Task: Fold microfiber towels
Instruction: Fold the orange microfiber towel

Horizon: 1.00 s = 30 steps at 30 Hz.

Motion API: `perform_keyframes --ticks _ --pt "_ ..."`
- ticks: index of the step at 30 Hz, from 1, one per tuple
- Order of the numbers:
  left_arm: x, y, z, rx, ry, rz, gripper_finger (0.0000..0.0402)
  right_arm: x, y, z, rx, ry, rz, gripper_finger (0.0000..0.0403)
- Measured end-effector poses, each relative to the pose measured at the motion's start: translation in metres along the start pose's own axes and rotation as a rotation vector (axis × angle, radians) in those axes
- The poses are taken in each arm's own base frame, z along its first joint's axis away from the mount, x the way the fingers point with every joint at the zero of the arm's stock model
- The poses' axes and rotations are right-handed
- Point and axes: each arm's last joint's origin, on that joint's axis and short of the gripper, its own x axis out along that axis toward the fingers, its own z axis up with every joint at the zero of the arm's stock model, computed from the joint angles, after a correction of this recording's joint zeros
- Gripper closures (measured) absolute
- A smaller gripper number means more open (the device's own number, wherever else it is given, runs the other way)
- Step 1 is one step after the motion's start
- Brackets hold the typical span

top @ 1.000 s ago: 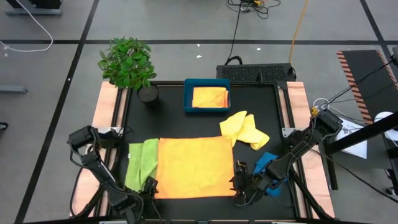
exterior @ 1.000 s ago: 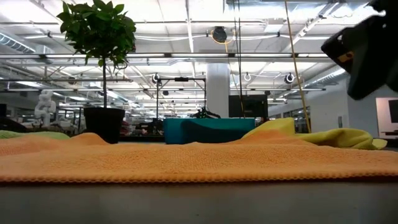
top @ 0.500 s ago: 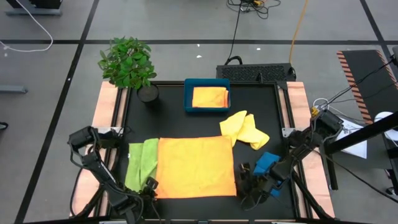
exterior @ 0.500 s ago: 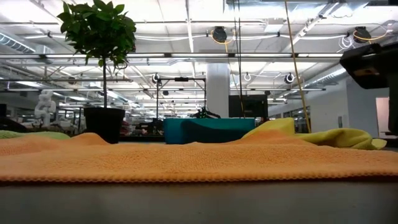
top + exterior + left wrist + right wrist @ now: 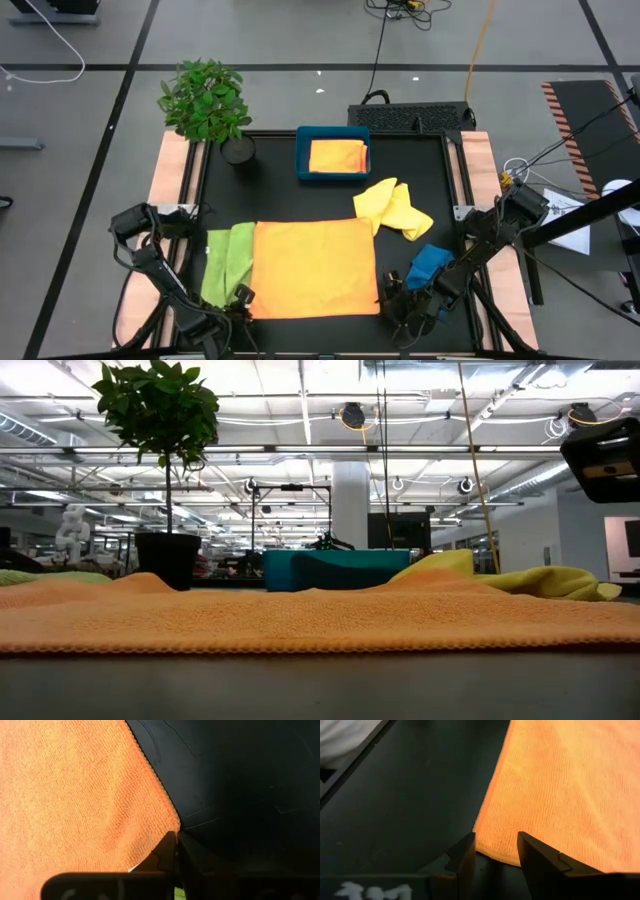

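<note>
Left gripper (image 5: 176, 842) clamped on orange towel (image 5: 315, 268) corner, right gripper (image 5: 496, 851) parted, towel lengthwise left-right.

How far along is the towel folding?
Done: one orange towel lies folded in the teal tray. In hand: the big orange towel lies flat; the left hand has shut on its near corner, and the right hand sits open at the other near corner. Left: lime green towel, pale yellow towel and blue towel, all unfolded.
</note>
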Motion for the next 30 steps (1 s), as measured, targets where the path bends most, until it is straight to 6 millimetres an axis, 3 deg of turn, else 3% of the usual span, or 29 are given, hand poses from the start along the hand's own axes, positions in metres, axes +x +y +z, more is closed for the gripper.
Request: perform_keyframes --ticks 16,30 --pt "0.0 0.0 0.0 -0.016 0.003 -0.011 0.0396 -0.002 0.003 0.0 -0.028 -0.02 -0.013 0.0272" --pt "0.0 0.0 0.001 -0.029 0.0 -0.016 0.0389 0.012 0.011 -0.002 0.054 -0.058 0.005 0.0275"
